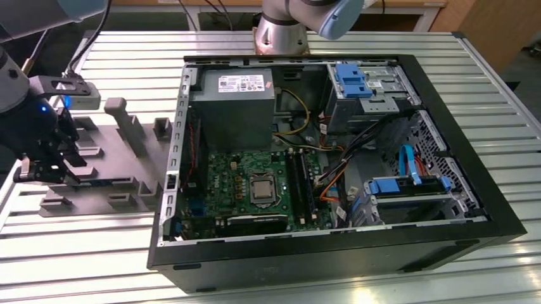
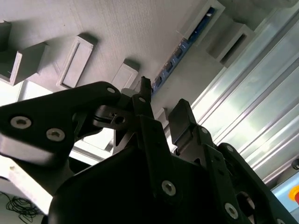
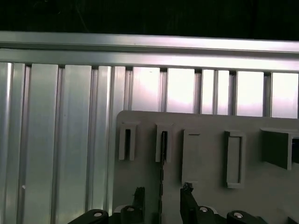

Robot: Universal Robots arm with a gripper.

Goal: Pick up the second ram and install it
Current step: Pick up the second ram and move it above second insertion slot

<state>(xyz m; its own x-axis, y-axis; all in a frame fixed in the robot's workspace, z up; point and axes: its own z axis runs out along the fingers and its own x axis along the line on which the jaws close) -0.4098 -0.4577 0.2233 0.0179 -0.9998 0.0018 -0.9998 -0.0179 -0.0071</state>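
The black two-fingered gripper (image 3: 162,192) hangs with its jaws well apart over the second ram (image 3: 162,156), a thin blue-green circuit-board stick. The stick stands on edge in a slot of the matte grey plastic holder tray (image 3: 261,196). In the first wrist view its long axis runs straight into the gap, with one finger off either flat face. Neither finger touches it, and nothing is held. The tray rests on the ribbed aluminium table (image 3: 46,140), just beside the open black computer case (image 1: 338,266) with its green motherboard (image 1: 224,180).
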